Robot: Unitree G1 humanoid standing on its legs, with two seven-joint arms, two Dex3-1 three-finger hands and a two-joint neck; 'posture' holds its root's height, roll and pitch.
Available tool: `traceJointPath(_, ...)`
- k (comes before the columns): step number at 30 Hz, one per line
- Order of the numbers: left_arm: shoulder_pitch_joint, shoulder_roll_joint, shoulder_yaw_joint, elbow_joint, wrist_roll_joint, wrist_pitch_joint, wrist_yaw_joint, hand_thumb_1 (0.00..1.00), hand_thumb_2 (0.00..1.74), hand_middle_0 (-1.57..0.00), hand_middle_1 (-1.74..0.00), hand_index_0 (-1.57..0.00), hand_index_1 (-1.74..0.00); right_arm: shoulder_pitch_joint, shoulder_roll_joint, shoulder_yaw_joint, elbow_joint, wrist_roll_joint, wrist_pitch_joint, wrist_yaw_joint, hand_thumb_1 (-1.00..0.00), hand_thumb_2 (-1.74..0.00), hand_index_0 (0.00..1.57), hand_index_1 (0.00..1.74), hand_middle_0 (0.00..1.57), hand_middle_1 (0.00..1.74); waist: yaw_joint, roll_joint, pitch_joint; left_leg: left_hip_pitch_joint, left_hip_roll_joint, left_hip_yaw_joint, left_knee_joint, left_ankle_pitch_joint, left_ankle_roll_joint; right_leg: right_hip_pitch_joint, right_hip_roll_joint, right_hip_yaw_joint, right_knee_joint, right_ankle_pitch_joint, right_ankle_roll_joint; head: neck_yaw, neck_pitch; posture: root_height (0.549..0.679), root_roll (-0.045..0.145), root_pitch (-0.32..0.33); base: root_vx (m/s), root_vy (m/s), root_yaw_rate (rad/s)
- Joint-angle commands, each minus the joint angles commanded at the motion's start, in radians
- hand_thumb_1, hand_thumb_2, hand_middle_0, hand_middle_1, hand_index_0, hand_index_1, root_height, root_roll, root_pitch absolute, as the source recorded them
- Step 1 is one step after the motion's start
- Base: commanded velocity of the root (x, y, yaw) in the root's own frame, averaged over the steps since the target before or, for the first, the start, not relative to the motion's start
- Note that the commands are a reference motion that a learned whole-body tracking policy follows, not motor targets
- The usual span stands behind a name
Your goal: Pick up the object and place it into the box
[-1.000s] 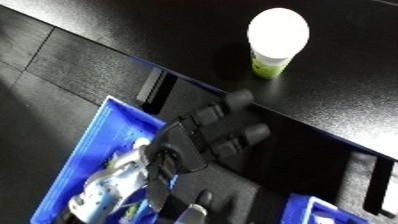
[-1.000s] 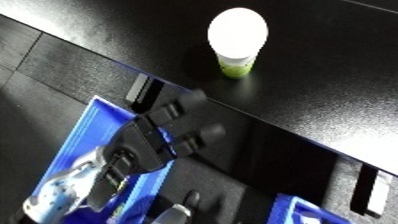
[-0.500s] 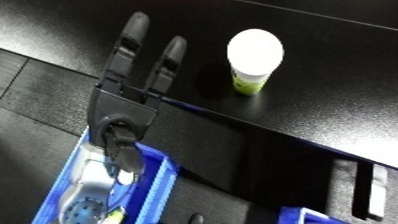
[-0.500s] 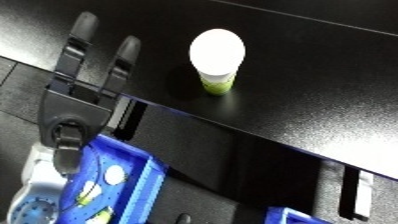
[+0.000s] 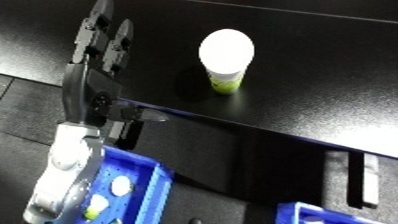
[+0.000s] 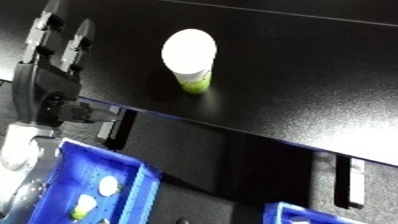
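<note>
Left hand [image 5: 93,85] fingers straight, forearm cut off beside cup [image 5: 226,59]

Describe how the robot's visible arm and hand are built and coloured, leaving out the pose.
Only one arm shows, the left. Its forearm is a white and silver shell with a rounded, glossy casing. The left hand is black throughout: a blocky palm housing with a round fitting on its side, and slim, segmented black fingers of a mechanical, hinged look. No cables or printed markings can be made out. The right hand is not in view.
</note>
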Motion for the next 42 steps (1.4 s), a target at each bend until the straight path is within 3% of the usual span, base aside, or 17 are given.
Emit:
traceJointPath(12, -0.145, 0.022, -0.134, 0.151, 0.061, 0.069, 0.024, 0.00, 0.00, 0.00, 0.00, 0.00, 0.00, -0.042, -0.013, 0.017, -0.009, -0.007, 0.027, -0.006, 0.00, 0.00, 0.00, 0.00, 0.00, 0.00, -0.050, -0.001, 0.019, -0.025, 0.015, 0.027, 0.028, -0.002, 0.0044, -0.044, 0.0142, 0.029, 0.019, 0.010, 0.0016, -0.038, 0.067, 0.631, 0.028, -0.077, -0.001, 0.005, -0.065)
traceJointPath(27, -0.302, -0.012, -0.246, 0.265, 0.081, 0.123, 0.034, 0.00, 0.00, 0.00, 0.00, 0.00, 0.00, -0.095, -0.007, 0.037, -0.014, -0.007, 0.055, -0.021, 0.00, 0.00, 0.00, 0.00, 0.00, 0.00, -0.092, -0.009, 0.042, -0.056, 0.026, 0.049, 0.063, -0.013, 0.0104, -0.088, 0.0260, 0.051, 0.039, 0.018, 0.0051, -0.060, 0.076, 0.628, 0.025, -0.067, -0.004, -0.006, -0.050)
traceJointPath(42, -0.388, -0.023, -0.289, 0.290, 0.093, 0.148, 0.042, 0.75, 1.30, -1.18, -1.30, -1.18, -1.30, -0.096, 0.002, 0.049, -0.023, -0.012, 0.032, -0.022, 0.00, 0.00, 0.00, 0.00, 0.00, 0.00, -0.112, -0.014, 0.045, -0.048, 0.033, 0.057, 0.072, -0.026, 0.0117, -0.083, 0.0274, 0.058, 0.033, 0.019, 0.0076, -0.072, 0.071, 0.627, 0.027, -0.070, 0.008, -0.004, -0.025)
